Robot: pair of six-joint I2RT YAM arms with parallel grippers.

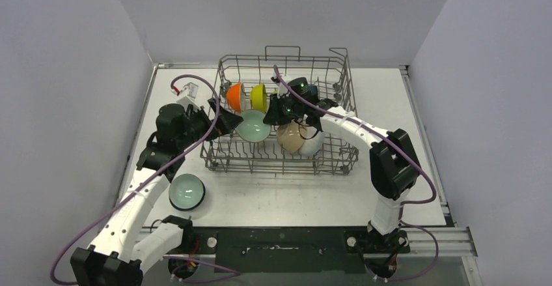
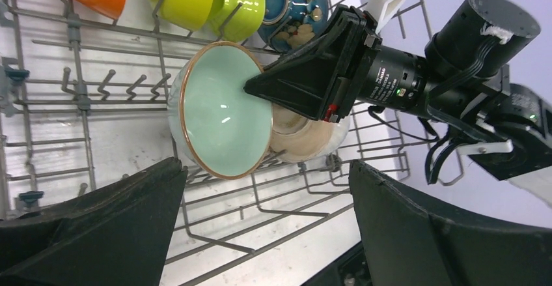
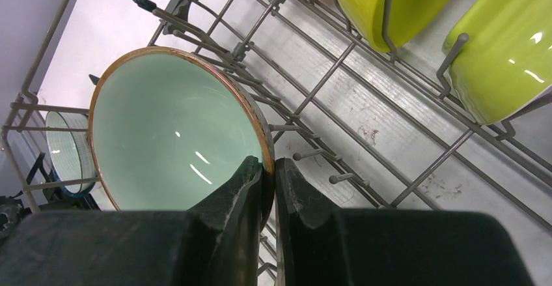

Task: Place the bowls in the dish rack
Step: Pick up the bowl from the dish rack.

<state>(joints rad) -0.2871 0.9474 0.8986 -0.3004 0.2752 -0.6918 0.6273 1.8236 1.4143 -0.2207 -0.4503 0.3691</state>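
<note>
The grey wire dish rack (image 1: 280, 167) holds an orange bowl (image 1: 234, 96), a yellow bowl (image 1: 258, 97), a beige bowl (image 1: 291, 137) and a white bowl (image 1: 314, 144). A pale green bowl with a brown rim (image 3: 169, 136) stands on edge among the tines near the rack's front left. My right gripper (image 3: 268, 169) is shut on its rim, one finger inside and one outside. My left gripper (image 2: 265, 169) hangs wide open just left of that bowl (image 2: 221, 113), nothing between its fingers. Another pale green bowl (image 1: 187, 191) sits on the table outside the rack.
Lime bowls (image 3: 501, 51) and a blue-patterned bowl (image 2: 293, 9) stand in the rack's back row, close above my right wrist. Upright tines (image 3: 312, 154) stick up beside the held bowl. The rack's left wall (image 1: 209, 129) is by my left gripper. Walls enclose the table.
</note>
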